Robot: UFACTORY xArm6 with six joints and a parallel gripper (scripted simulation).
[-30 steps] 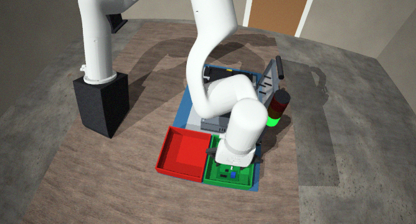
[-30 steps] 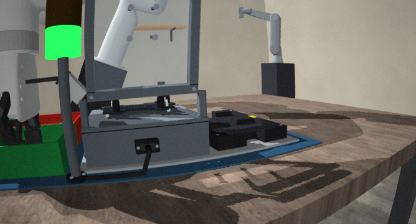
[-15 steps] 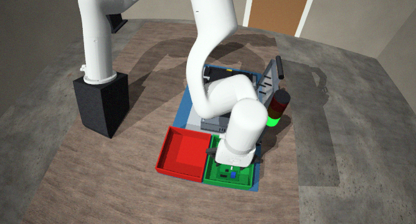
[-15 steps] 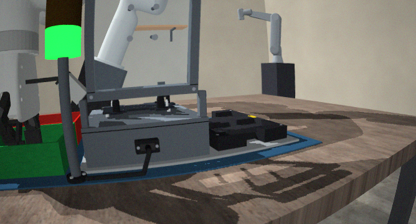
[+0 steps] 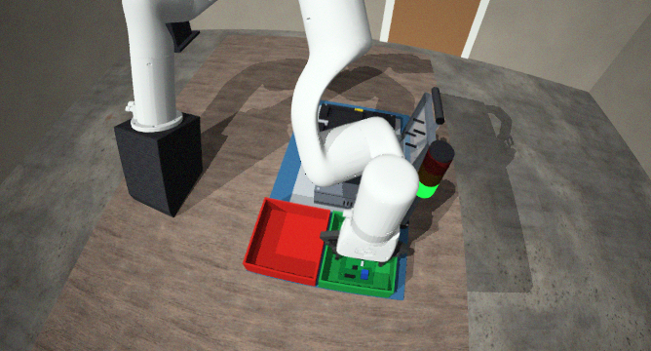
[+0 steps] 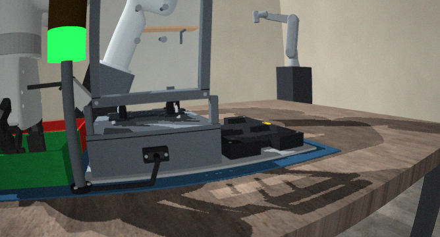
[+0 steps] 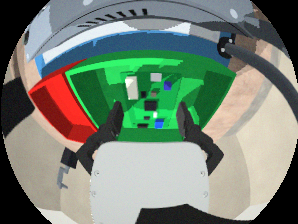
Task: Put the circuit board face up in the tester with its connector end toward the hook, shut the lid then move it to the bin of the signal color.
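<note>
The green circuit board [image 5: 360, 273] lies on the floor of the green bin; in the wrist view the board [image 7: 149, 106] lies between and below my fingers. My gripper [image 7: 150, 107] is open wide, its fingers standing clear on either side of the board, low inside the bin. The gripper's body [image 5: 366, 240] hides part of the bin. The signal tower [image 5: 431, 172] shows green, as also in the exterior view [image 6: 66, 43]. The tester [image 6: 151, 134] stands with its lid [image 6: 148, 45] raised and its plate bare.
The red bin [image 5: 287, 240] stands right beside the green one, to its left. The black tray [image 6: 260, 135] lies beyond the tester. The tower's pole [image 6: 70, 124] and cable stand at the green bin's side. All sit on a blue mat [image 5: 400, 277].
</note>
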